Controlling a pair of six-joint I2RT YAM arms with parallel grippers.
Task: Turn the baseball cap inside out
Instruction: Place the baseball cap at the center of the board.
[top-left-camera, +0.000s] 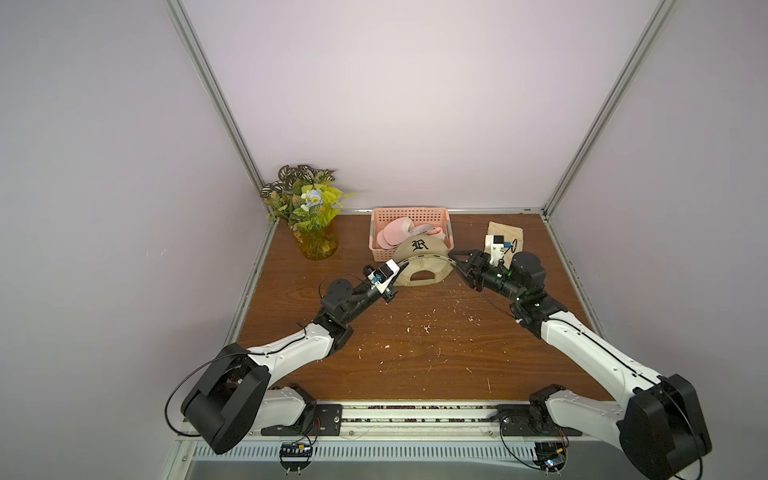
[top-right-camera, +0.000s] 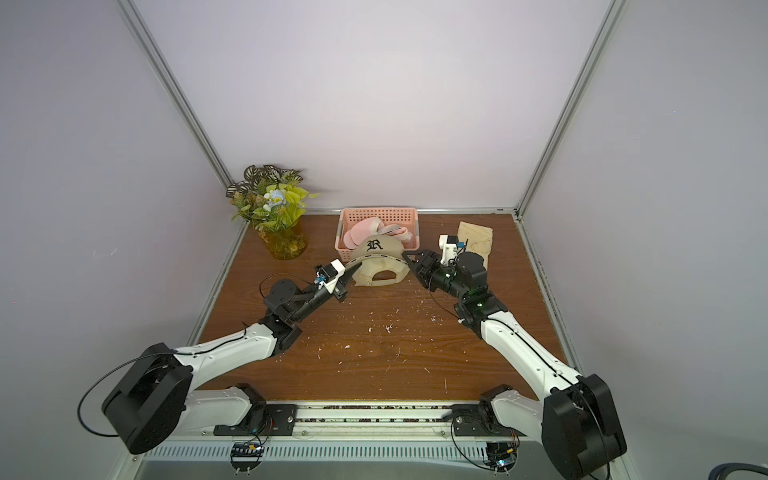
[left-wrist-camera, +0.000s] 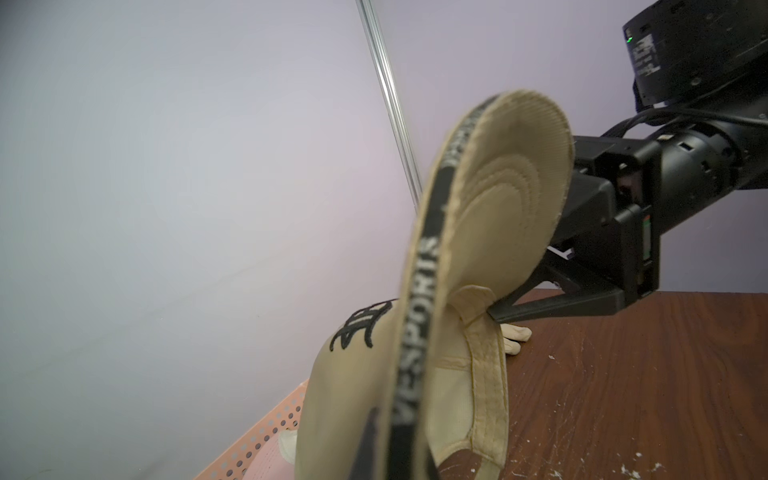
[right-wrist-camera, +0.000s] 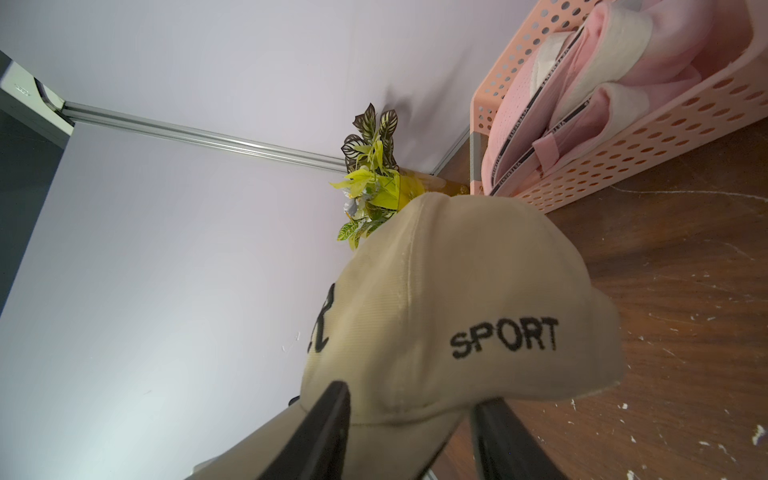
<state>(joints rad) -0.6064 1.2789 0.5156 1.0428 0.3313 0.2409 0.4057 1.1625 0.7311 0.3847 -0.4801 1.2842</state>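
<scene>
While the domed beige fabric baseball cap (top-left-camera: 422, 259) sits just before the perforated pink basket (top-left-camera: 409, 212), my left gripper (top-left-camera: 397, 272) pinches its banded rim; my right gripper (top-left-camera: 454, 262) gapes astride its side.

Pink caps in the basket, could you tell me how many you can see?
2 visible, both folded in the pink basket: one pink cap pressed against the other; more may be hidden underneath.

Lilac-walled booth with a wooden tabletop.
Pale lilac walls (top-left-camera: 395, 104) meet at aluminium corner posts (top-left-camera: 219, 99); the scratched brown wood-grain table (top-left-camera: 415, 365), flecked with white bits, is evenly lit.
</scene>
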